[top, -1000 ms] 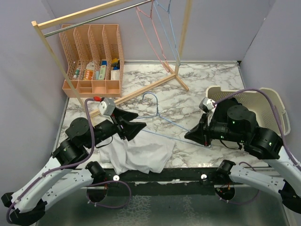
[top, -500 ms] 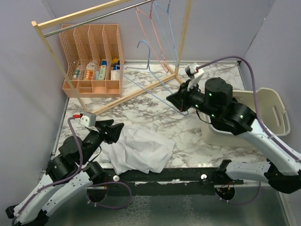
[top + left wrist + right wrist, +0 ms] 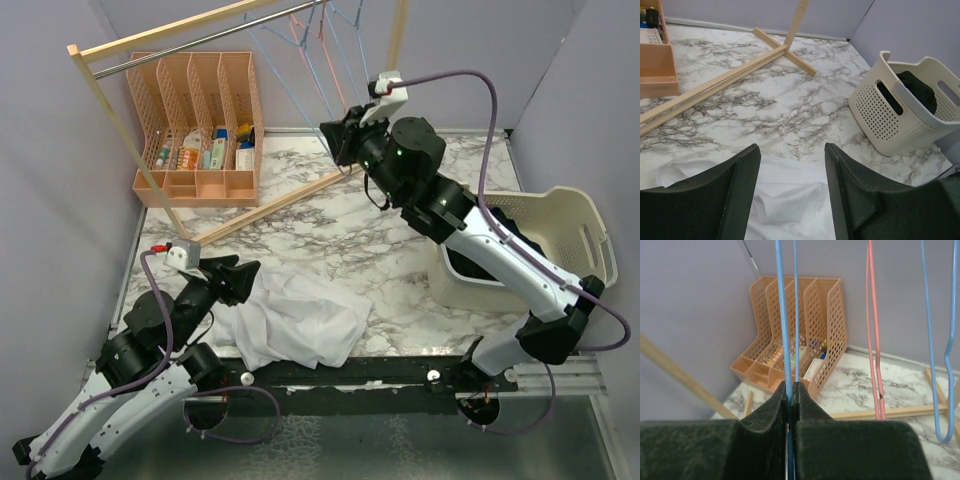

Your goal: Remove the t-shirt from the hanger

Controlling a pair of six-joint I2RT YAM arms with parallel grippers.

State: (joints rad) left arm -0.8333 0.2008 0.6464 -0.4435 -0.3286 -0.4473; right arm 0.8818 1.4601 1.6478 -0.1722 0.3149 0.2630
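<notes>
The white t-shirt (image 3: 295, 320) lies crumpled on the marble table near the front, off the hanger; it also shows in the left wrist view (image 3: 785, 200). My right gripper (image 3: 337, 135) is shut on the bare blue wire hanger (image 3: 783, 315) and holds it high up by the clothes rack's rod (image 3: 200, 40). In the right wrist view the pads (image 3: 791, 387) pinch the blue wire. My left gripper (image 3: 245, 275) is open and empty, low over the shirt's left edge.
A pink hanger (image 3: 872, 315) and another blue hanger (image 3: 940, 340) hang on the rack. An orange desk organiser (image 3: 200, 120) stands at the back left. A cream laundry basket (image 3: 590, 215) with dark clothing stands at the right. The rack's wooden foot (image 3: 715, 85) crosses the table.
My right arm lifted the blue hanger up to the rack's rod. My left gripper moved lower and drew back to the left.
</notes>
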